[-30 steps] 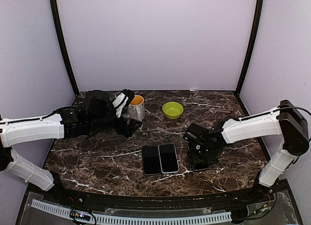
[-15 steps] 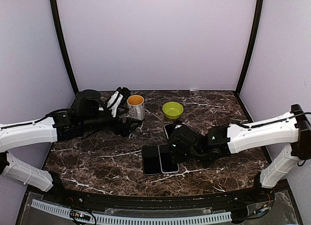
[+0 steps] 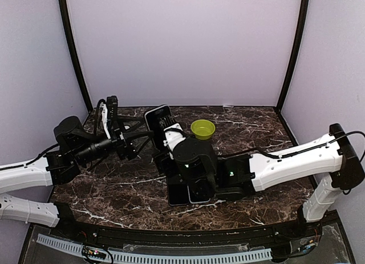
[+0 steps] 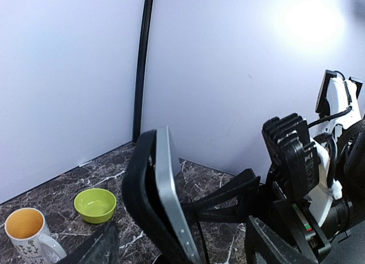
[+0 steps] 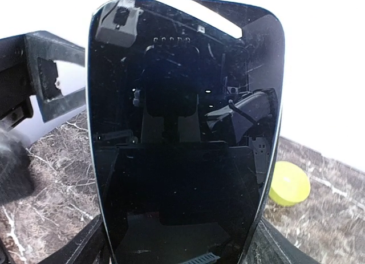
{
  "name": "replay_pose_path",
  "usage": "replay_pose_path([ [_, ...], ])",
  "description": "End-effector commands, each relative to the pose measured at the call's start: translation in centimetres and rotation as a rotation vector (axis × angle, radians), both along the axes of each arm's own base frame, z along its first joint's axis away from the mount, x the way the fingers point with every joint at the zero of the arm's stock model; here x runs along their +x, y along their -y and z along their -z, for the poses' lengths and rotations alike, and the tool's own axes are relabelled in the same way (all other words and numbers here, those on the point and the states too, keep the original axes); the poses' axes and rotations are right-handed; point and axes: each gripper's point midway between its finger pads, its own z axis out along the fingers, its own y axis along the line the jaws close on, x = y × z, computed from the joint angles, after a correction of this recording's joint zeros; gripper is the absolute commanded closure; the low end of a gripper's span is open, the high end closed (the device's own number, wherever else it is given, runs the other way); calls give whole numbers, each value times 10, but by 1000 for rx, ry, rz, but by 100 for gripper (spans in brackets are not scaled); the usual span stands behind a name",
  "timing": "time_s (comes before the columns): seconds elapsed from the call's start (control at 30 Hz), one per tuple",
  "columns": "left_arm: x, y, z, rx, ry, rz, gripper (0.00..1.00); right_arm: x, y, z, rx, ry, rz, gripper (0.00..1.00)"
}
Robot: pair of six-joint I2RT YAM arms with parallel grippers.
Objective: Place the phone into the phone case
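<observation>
Glossy black, round-cornered phone stands above veined marble table.

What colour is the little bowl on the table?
Lime green; the bowl shows best in the top external view.

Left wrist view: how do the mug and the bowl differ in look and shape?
The mug is white with small dark marks and orange inside; the bowl is lime green all over. The mug is taller and has a handle; the bowl is low, wide and handleless. Both stand upright, mouths up, on the dark marbled table.
</observation>
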Motion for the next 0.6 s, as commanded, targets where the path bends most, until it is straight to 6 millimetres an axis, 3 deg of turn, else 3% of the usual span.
replay_pose_path([
  [0.0, -10, -3, -21, -96, 33, 36, 28, -8, -13, -42, 64, 108, -15, 78],
  [0.37, -9, -1, -19, -85, 30, 40, 97, -21, -17, -47, 36, 158, -79, 80],
  [0.5, -11, 0, -18, -75, 37, 50, 100, -24, -16, -47, 27, 159, -109, 75],
  [0.57, -12, -1, -19, -71, 51, 52, 100, -27, -14, -47, 16, 155, -133, 61],
])
